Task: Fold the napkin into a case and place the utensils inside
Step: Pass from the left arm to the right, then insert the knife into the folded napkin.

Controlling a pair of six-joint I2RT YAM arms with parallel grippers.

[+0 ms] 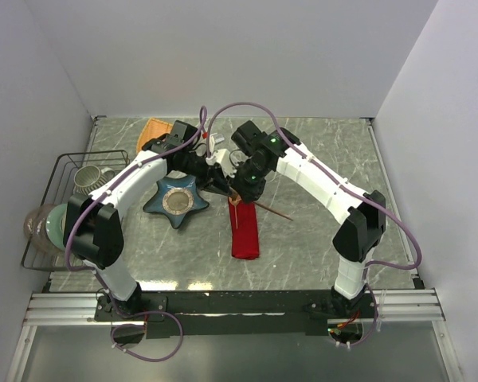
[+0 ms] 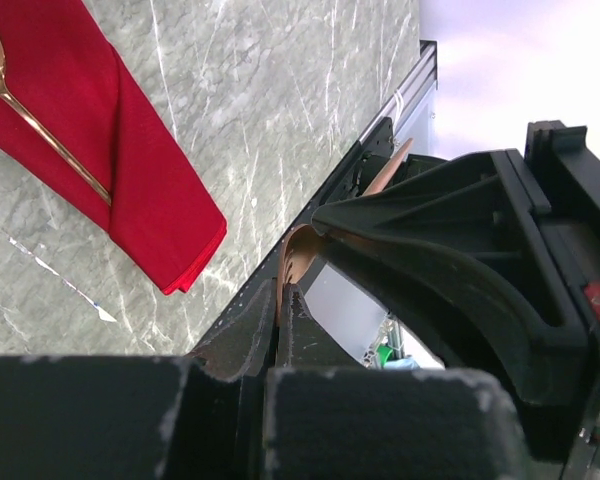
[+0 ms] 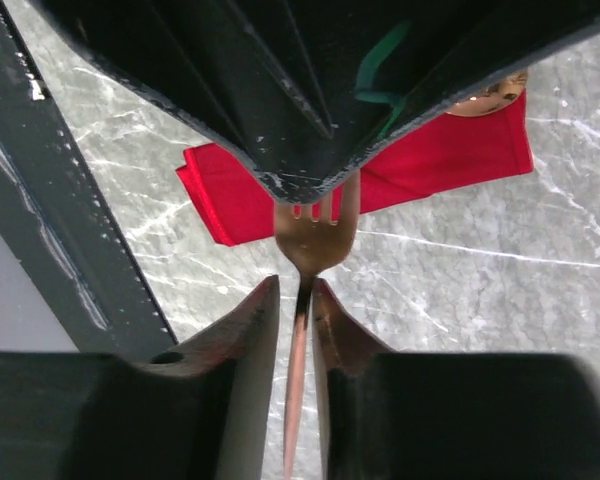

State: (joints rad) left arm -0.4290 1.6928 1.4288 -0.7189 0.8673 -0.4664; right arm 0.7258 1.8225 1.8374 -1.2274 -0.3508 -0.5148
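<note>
The red napkin (image 1: 244,231) lies on the table folded into a long narrow case (image 2: 130,170). A copper spoon (image 2: 40,125) rests on it with its handle tucked under the fold. Just above the case's far end, my left gripper (image 2: 283,290) is shut on the head of a copper fork (image 3: 315,235). My right gripper (image 3: 296,285) faces it, its jaws narrowly open on either side of the fork's neck, a small gap showing on one side. The fork's thin copper handle sticks out in the air to the right.
A blue star-shaped dish (image 1: 175,200) sits left of the case. An orange plate (image 1: 155,127) lies at the back left. A wire rack (image 1: 64,163) with bowls and cups stands at the left edge. The black rail (image 1: 247,302) runs along the near edge.
</note>
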